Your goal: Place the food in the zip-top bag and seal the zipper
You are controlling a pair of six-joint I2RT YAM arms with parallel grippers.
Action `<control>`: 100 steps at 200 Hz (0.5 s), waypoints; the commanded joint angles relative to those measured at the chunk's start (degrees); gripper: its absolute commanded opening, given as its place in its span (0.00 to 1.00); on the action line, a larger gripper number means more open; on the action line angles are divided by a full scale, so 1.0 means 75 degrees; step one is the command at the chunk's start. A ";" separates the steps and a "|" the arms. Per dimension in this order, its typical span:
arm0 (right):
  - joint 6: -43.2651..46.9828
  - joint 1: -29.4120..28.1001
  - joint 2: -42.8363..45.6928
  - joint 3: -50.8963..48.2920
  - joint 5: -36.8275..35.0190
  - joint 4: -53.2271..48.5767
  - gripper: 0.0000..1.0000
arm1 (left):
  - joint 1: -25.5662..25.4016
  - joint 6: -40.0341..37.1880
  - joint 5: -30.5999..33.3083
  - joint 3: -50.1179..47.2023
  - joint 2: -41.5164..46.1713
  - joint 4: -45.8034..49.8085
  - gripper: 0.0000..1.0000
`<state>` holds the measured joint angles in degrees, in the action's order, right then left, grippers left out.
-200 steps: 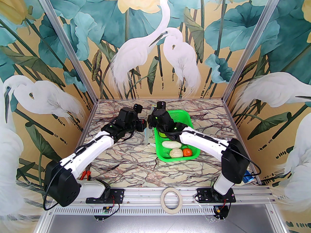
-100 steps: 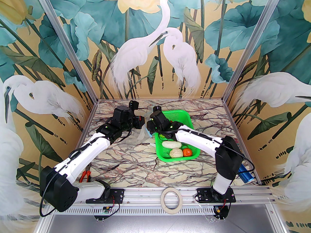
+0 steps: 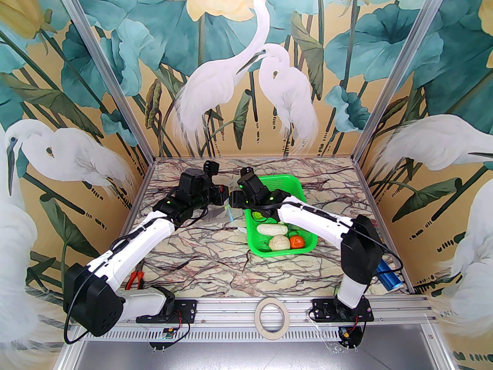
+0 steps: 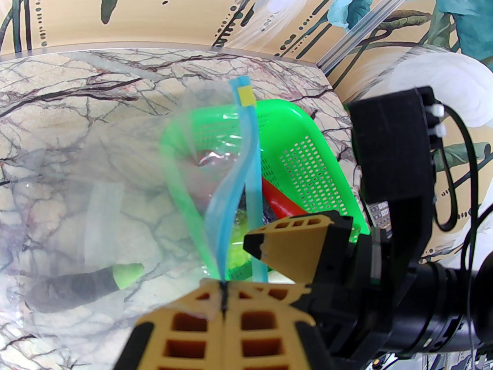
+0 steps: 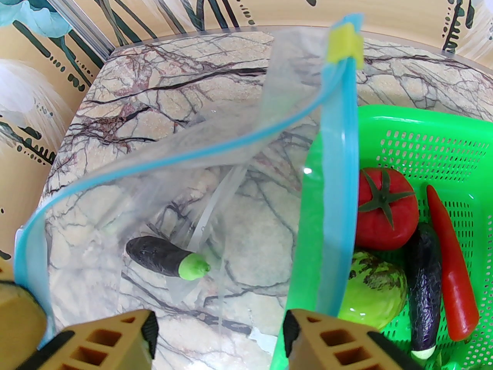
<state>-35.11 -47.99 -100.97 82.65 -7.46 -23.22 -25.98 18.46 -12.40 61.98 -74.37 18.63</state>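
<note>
The left gripper (image 4: 223,292) pinches the bag's (image 5: 115,214) blue zipper (image 5: 338,168) edge, holding the mouth up and open beside the basket (image 5: 423,148), I'd guess for loading. The right gripper (image 5: 219,333), jaws wide and empty, hangs over it, lower frame. One eggplant (image 5: 165,260) lies inside, centre-left.

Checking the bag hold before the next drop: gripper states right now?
Left gripper: shut on the zipper of the zip-top bag.
Right gripper: open, holding nothing, at the bag's mouth.
</note>
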 commanded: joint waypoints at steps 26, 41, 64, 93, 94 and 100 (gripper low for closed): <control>0.0318 0.0176 0.1790 -0.0506 -0.0236 -0.0373 0.66 | -0.0029 -0.0128 -0.0406 -0.0066 -0.0151 -0.0106 0.00; 0.0241 0.0385 0.2132 -0.0696 -0.0246 -0.0776 0.66 | -0.0029 -0.0167 -0.0449 -0.0060 -0.0183 -0.0072 0.00; 0.0238 0.0746 0.2482 -0.0972 -0.0058 -0.1488 0.67 | -0.0029 -0.0227 -0.0484 -0.0013 -0.0263 -0.0070 0.00; 0.0547 0.1083 0.2576 -0.1232 0.0302 -0.2733 0.77 | -0.0034 -0.0266 -0.0608 0.0069 -0.0360 -0.0062 0.00; 0.0558 0.1081 0.2576 -0.1234 0.0309 -0.2771 0.78 | -0.0032 -0.0268 -0.0614 0.0069 -0.0361 -0.0066 0.00; 0.0644 0.1101 0.2556 -0.1289 0.0360 -0.2960 0.81 | -0.0036 -0.0279 -0.0628 0.0080 -0.0362 -0.0064 0.00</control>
<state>-32.82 -40.36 -81.01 75.37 -7.09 -34.28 -26.00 17.91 -15.18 61.95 -76.09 18.55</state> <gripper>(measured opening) 0.757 0.055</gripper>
